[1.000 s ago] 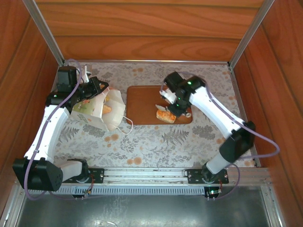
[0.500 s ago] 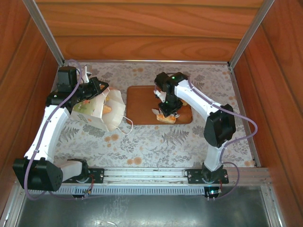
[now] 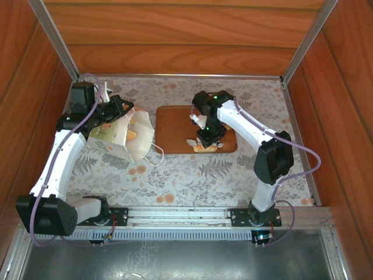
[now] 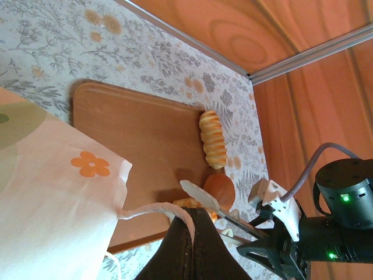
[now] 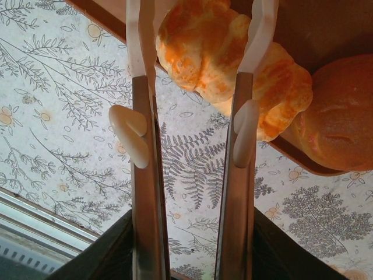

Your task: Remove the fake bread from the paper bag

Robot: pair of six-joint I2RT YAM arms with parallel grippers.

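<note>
Right wrist view: the right gripper (image 5: 201, 23) is hanging part open above a golden croissant (image 5: 204, 55), its two pale fingers (image 5: 143, 35) apart over it at the top centre of the frame. The croissant is lying across the rim of the brown board (image 5: 303, 29). A round bun (image 5: 338, 116) is sitting just beside it on the board at the right edge. The floral table cover (image 5: 64, 116) is spreading across the lower left.

In the left wrist view the left gripper (image 4: 192, 239) is pressed together at the bottom centre, clamping the white cord handle (image 4: 152, 207) of the paper bag (image 4: 52, 198), which is taking up the lower left. Past the bag, a ridged loaf (image 4: 213, 140) is lying on the board at mid-frame, well apart from the bag.

From the top external view the bag is lying left of centre with its mouth facing the board, and an orange piece of fake bread (image 3: 132, 134) is showing inside that mouth. The right gripper is hanging over the board's lower edge, right of centre.
</note>
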